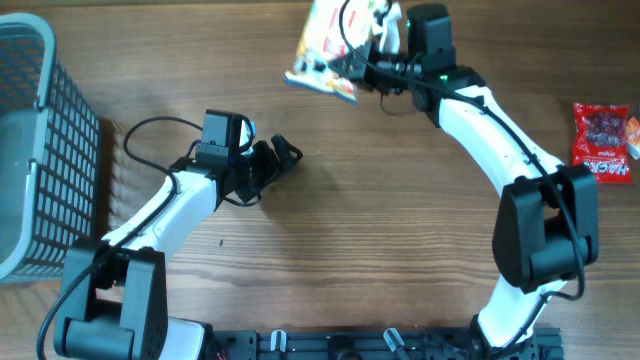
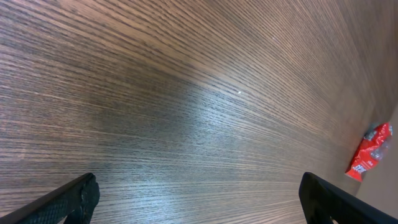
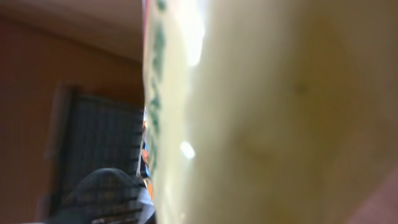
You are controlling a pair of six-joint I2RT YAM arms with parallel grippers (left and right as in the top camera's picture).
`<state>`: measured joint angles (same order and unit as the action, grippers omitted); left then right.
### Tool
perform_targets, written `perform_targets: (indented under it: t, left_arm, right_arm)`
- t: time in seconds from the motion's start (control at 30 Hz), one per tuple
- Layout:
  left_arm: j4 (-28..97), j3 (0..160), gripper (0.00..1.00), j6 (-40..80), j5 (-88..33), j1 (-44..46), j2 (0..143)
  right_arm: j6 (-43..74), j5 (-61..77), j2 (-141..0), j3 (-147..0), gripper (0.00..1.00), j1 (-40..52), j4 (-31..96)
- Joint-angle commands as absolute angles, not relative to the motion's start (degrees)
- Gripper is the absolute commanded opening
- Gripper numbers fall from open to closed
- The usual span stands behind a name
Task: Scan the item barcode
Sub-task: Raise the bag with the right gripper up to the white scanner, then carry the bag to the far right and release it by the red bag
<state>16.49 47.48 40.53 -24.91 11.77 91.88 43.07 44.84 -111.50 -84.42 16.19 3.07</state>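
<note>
Pale yellow-white snack bag [image 1: 322,48] with orange and green print; red packet [image 1: 603,140] with white lettering; grey grid-patterned basket [image 1: 62,170]; brown wood-grain table [image 1: 380,230].

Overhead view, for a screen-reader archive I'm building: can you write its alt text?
The right pincer grips a pale snack bag near the far edge of a wooden table. The left pincer stands open and empty near the middle; a grey basket sits at the left edge, a red packet at the right.

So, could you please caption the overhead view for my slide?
Right gripper grips a snack bag at the far edge; left gripper open and empty.
</note>
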Motion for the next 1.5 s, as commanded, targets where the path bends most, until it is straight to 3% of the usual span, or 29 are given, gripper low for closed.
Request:
perform_targets:
  t: [0.0, 0.27, 0.47, 1.0, 1.1, 1.2, 1.33, 1.47]
  left_arm:
    - [16.38, 47.31, 0.99, 39.31, -23.73, 11.77, 91.88]
    - [16.38, 47.31, 1.0, 40.93, -23.7, 11.77, 91.88]
    - [16.38, 47.31, 1.0, 40.93, -23.7, 11.77, 91.88]
    - [16.4, 47.31, 1.0, 40.93, -23.7, 11.77, 91.88]
    - [16.38, 47.31, 1.0, 40.93, -23.68, 11.77, 91.88]
    - [16.38, 47.31, 1.0, 40.93, -23.7, 11.77, 91.88]
    - [16.38, 47.31, 1.0, 40.93, -23.7, 11.77, 91.88]
    - [16.38, 47.31, 1.0, 40.93, -23.7, 11.77, 91.88]
  right_arm:
    - [54.24, 56.73, -117.78, -91.31, 0.04, 16.12, -4.8]
    - [58.65, 54.63, -135.9, -113.06, 0.04, 14.09, -5.54]
    - [55.33, 50.17, -138.39, -113.21, 0.04, 11.0, -2.09]
    - [51.03, 54.46, -140.35, -113.19, 0.04, 9.91, 0.58]
    - [51.62, 54.96, -139.48, -113.19, 0.04, 6.39, 5.87]
    - [50.46, 49.67, -137.45, -113.19, 0.04, 1.06, 20.01]
    - [38.76, 43.9, -133.4, -113.19, 0.05, -8.99, 33.39]
    - [35.7, 47.79, -130.21, -113.19, 0.04, -20.21, 37.74]
